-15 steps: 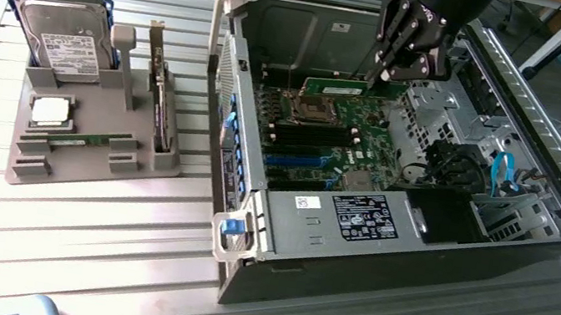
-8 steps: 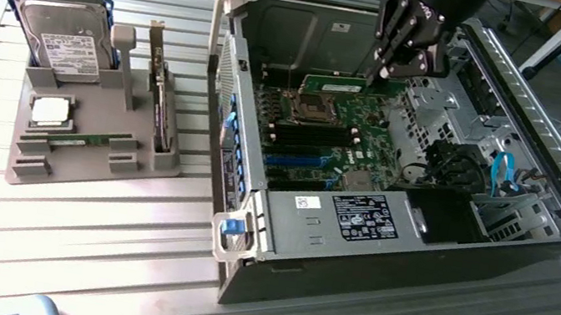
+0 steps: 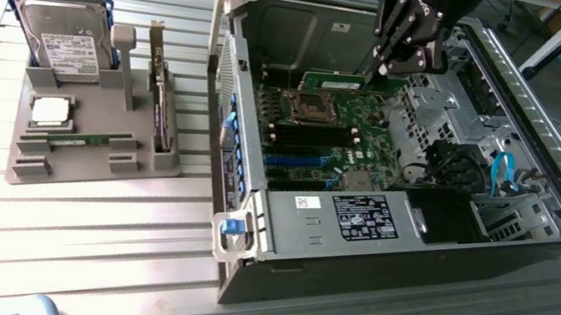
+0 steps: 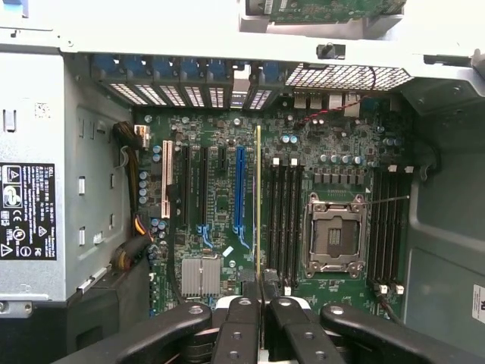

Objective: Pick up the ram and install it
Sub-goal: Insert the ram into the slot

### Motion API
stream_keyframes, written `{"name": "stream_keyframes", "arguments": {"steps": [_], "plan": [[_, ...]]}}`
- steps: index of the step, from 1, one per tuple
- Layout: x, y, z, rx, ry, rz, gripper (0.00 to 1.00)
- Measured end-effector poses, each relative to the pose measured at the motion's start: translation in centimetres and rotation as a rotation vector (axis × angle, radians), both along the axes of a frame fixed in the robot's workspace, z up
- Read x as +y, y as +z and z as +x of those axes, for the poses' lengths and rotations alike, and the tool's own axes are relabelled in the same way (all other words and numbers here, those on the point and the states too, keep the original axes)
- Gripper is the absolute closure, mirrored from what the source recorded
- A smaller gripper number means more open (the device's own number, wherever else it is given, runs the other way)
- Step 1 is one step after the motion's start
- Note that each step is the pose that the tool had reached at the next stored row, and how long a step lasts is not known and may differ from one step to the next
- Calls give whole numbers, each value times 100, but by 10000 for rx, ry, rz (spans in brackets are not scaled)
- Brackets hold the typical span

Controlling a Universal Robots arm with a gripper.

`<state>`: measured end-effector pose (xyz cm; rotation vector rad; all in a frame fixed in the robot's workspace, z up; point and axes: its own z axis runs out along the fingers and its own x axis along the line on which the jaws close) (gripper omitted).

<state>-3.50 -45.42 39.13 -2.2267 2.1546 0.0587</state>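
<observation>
**benchrat:** So where's the ram [image 4: 258, 205] right now, on the tray or in the claw?

**slotjockey:** In the claw. The gripper [image 4: 259, 307] has its fingers [image 4: 241, 318] pinched together on the stick, with nothing but the thin green board between them. In the wrist view you're looking at it edge-on: a skinny line coming out from between the fingers and running across the motherboard [image 4: 220, 205].

**benchrat:** Lined up with anything?

**slotjockey:** That's the bit that matters imo. Its long axis runs parallel to the black memory slots [image 4: 282, 220], the bank just beside the empty processor socket [image 4: 336, 235]. But the edge sits off to one side of that bank, between it and the long blue slot [image 4: 239, 189]. So parallel, yes. Right over a memory slot, I'd say not quite.

**benchrat:** And height?

**slotjockey:** In the exterior view the stick hangs in the air inside the open case [image 3: 276, 224], up near the back wall, above the board and apart from the slots. Looks to me like it's picked up but not seated.

**benchrat:** Isn't there a second stick?

**slotjockey:** Yep, a lookalike green stick [image 3: 74, 139] lies in the grey tray [image 3: 31, 169], well apart from the case, off to the exterior view's left. Nothing's touching that one.
</observation>
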Motion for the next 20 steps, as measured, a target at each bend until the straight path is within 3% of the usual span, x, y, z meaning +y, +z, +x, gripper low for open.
{"name": "stream_keyframes", "arguments": {"steps": [20], "plan": [[0,-93,-1,0,0,-1,88]]}}
